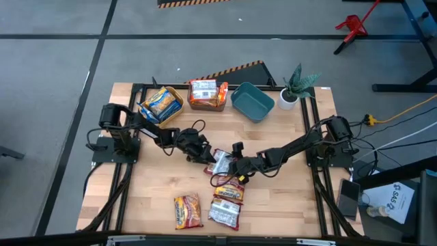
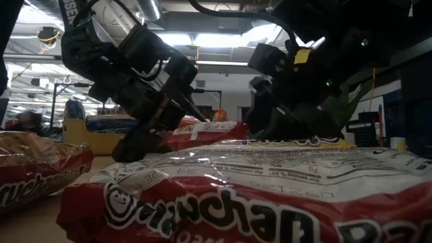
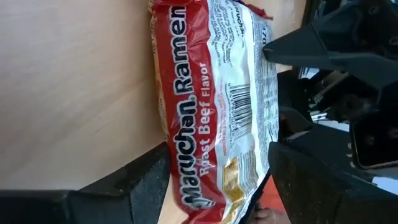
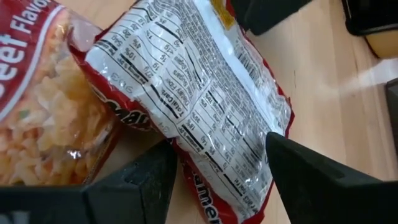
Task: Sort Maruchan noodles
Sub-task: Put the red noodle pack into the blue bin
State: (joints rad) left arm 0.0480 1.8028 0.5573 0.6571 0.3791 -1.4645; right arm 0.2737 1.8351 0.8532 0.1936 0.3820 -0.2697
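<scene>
Packets lie nearest the counter's front edge: a red one (image 1: pixel 187 210) at the left, a silver-backed one (image 1: pixel 224 214) beside it and another (image 1: pixel 229 192) just behind, all loose on the wood. Farther in, both tools meet over one red-silver packet (image 1: pixel 220 162) at mid-counter. The left tool (image 1: pixel 205 154) has its fingers spread along the packet's two long sides, and the right tool (image 1: pixel 237 169) likewise straddles the same packet's other end with its fingers apart; neither is seen pinching yet. The likely trouble is both arms closing on one packet, tugging the slippery wrapper or knocking fingers together, since they stand so close. A pinch on the thin edge could also slip. At the back, two bins (image 1: pixel 162 102) (image 1: pixel 207 94) already hold packets, while the teal bin (image 1: pixel 252 101) looks empty.
</scene>
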